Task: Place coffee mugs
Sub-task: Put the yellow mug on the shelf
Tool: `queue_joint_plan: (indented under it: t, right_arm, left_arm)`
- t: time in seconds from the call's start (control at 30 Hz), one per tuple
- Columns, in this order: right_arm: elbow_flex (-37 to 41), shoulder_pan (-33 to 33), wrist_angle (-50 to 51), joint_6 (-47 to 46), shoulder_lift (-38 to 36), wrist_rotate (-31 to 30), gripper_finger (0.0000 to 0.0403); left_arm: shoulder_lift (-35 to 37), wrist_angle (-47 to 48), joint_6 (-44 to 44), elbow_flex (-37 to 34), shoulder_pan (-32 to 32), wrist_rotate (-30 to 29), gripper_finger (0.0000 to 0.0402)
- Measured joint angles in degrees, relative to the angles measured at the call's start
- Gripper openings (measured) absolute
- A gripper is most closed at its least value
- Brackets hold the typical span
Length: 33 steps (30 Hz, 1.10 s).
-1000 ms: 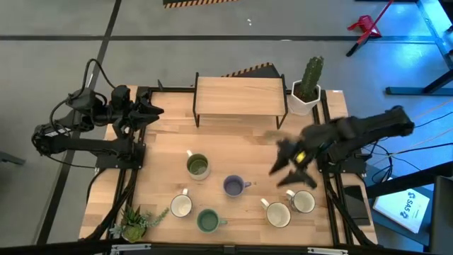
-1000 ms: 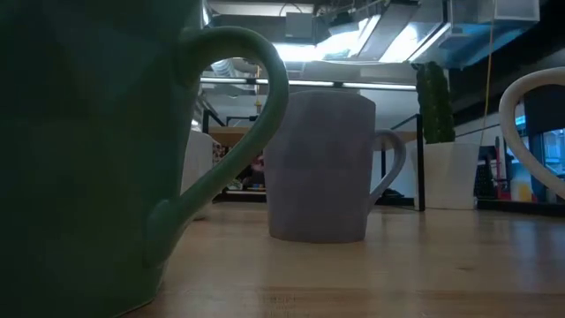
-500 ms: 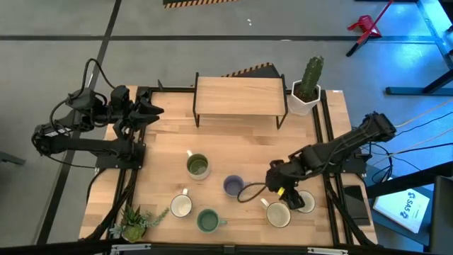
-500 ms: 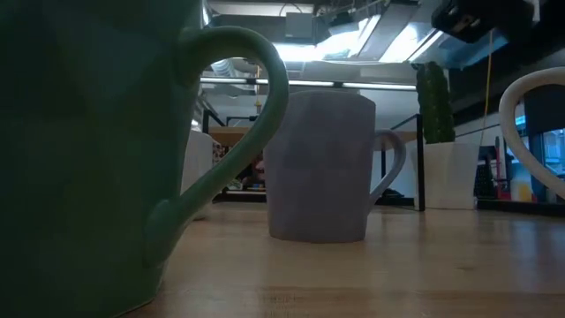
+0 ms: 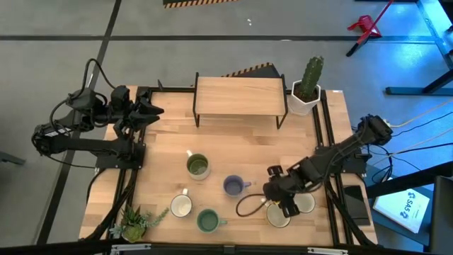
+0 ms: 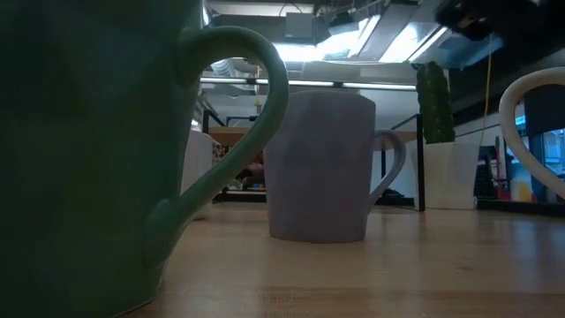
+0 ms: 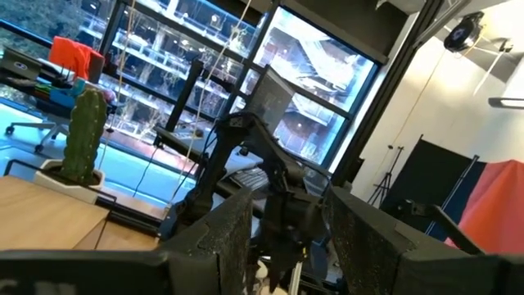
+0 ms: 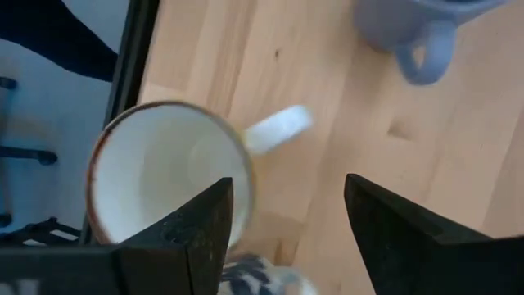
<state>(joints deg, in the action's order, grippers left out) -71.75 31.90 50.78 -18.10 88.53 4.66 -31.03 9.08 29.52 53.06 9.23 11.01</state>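
1. The right hand hovered with fingers apart above a white mug at the worktop's five o'clock — apparently aligning a rim grasp.
2. The left hand, fingers apart and empty, waited at ten o'clock.

Wooden desk with six coffee mugs, small raised shelf, cactus pot, leafy plant.

Workshop surroundings, seen from above and at table height.
Grey concrete floor surrounds the wooden table; large windows and ceiling lights lie beyond.
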Motion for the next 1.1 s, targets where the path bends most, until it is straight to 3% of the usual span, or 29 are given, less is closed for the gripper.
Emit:
queue_joint_plan:
  t: [0.27,0.53,0.67,0.83,1.1]
  right_arm:
    - [0.02,4.94,0.29,-5.61,1.94,-5.16,0.0221]
    - [0.04,5.57,0.44,-7.32,6.62,-5.14,0.0217]
    - [0.04,5.46,0.34,-9.11,7.15,-5.13,0.0159]
    - [0.04,4.81,1.31,-11.94,7.10,-4.53,0.0021]
    - [-1.23,0.66,3.02,-12.68,7.10,-4.03,0.0008]
  left_arm:
    - [0.00,2.58,-0.15,0.00,0.00,-1.34,0.0153]
    - [-0.09,2.51,-0.15,0.00,0.01,-3.42,0.0153]
    - [-0.09,2.51,-0.16,0.00,-0.02,-3.51,0.0153]
    - [-0.09,2.51,-0.18,0.00,0.01,-3.52,0.0153]
    - [-0.09,2.50,-0.15,0.00,0.00,-3.49,0.0153]
